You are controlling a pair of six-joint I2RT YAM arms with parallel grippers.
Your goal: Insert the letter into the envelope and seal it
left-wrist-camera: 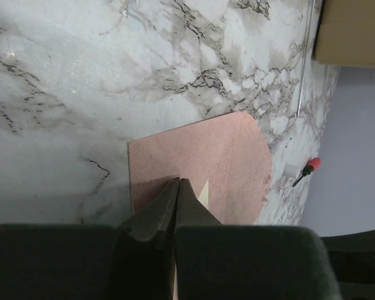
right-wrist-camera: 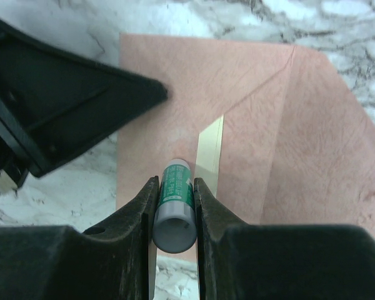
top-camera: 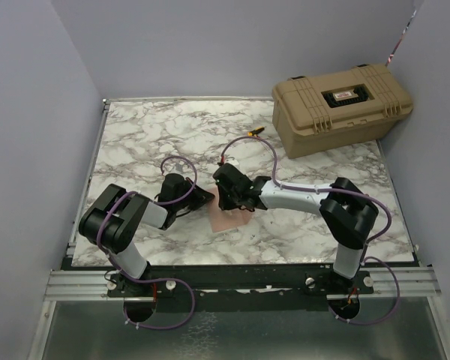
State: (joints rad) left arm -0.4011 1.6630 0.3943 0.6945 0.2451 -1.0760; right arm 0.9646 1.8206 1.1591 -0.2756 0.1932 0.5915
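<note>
The envelope (top-camera: pixel 229 220) lies flat on the marble bench (top-camera: pixel 150 135), near the middle and towards the near edge, between the two arms. Its pointed flap (right-wrist-camera: pixel 325 137) is folded open and lies flat beside the body. A narrow pale cream strip (right-wrist-camera: pixel 209 147) shows on the body. The left gripper (left-wrist-camera: pixel 179 182) has its fingers pressed together, their tips resting on the envelope. The right gripper (right-wrist-camera: pixel 175 181) grips a green-labelled glue stick (right-wrist-camera: pixel 175 197) between its fingers, held just over the envelope. A tan hard case (top-camera: pixel 341 105) sits at the far right, and a small red-handled tool (left-wrist-camera: pixel 306 170) lies on the bench well apart from the envelope.
</note>
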